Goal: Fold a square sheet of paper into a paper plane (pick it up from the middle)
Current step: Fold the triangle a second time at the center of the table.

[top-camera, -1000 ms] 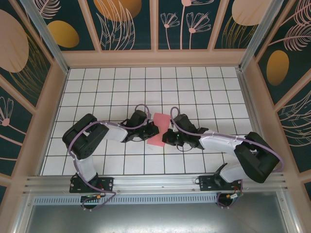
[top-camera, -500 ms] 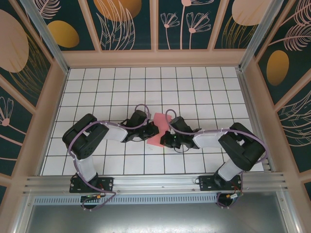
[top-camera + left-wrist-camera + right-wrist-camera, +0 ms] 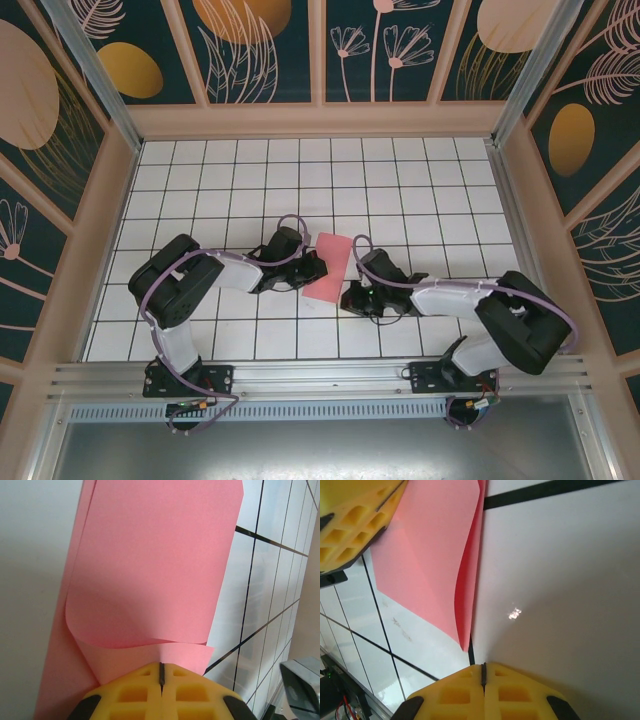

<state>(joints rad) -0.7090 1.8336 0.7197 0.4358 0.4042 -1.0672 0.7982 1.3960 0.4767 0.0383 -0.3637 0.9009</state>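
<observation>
The square sheet of paper (image 3: 330, 262) lies on the white grid table, pink-red and folded over into a narrow strip. In the left wrist view its top layer (image 3: 150, 565) curls up off the lower one. My left gripper (image 3: 308, 275) is shut, its yellow fingertips (image 3: 150, 680) resting on the sheet's middle, in over its left edge. My right gripper (image 3: 348, 297) is shut too and holds nothing. It sits on the bare table just off the sheet's lower right corner. In the right wrist view that corner (image 3: 465, 637) lies a little ahead of the gripper (image 3: 483, 667), apart from it.
The tiled table (image 3: 250, 170) is boxed in by wooden walls (image 3: 110, 200) on three sides. A metal rail (image 3: 320, 375) runs along the near edge by the arm bases. My left gripper's yellow fingers (image 3: 350, 520) show at the right wrist view's upper left.
My right gripper has slid off the sheet's right edge, back and toward the near side, and more of the folded sheet shows. The left arm has stayed put.
</observation>
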